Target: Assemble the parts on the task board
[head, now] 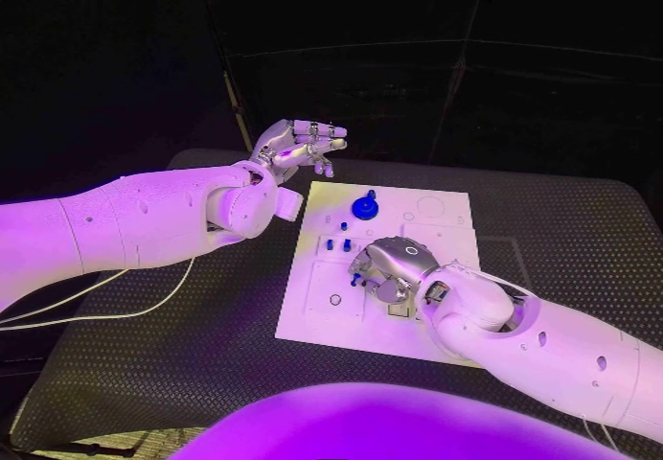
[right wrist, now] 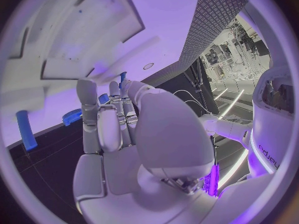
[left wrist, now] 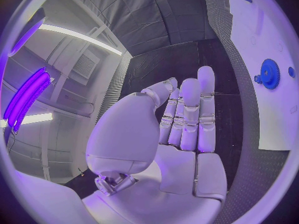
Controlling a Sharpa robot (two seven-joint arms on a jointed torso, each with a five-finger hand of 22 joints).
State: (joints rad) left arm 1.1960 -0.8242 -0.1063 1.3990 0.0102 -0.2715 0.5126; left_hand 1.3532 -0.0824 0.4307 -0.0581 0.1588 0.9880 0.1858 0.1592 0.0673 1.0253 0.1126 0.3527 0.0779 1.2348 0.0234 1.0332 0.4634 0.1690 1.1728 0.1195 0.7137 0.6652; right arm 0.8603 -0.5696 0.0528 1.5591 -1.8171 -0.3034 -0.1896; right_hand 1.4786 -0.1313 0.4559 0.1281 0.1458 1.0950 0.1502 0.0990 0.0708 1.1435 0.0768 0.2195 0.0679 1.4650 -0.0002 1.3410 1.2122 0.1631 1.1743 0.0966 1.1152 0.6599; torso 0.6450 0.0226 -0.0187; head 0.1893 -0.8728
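The white task board [head: 431, 222] lies in the middle of the table. A blue gear [head: 365, 206] stands near its far left part, with small blue pegs [head: 337, 245] nearer on the board. My right hand [head: 394, 268] is low over the board's middle, its fingers curled down. A small blue peg [head: 356, 280] shows at its fingertips, and in the right wrist view the blue peg [right wrist: 122, 76] sticks out between thumb and finger. My left hand [head: 299, 144] is raised beyond the board's far left corner, fingers stretched out and holding nothing. The left wrist view shows the left hand [left wrist: 184, 119] and the gear [left wrist: 269, 73].
The board rests on a black textured mat [head: 180, 335]. White cables [head: 83, 307] trail over the mat under my left arm. My left forearm [head: 152, 225] hangs above the table's left side. Several empty recesses [head: 431, 206] mark the board's far right part.
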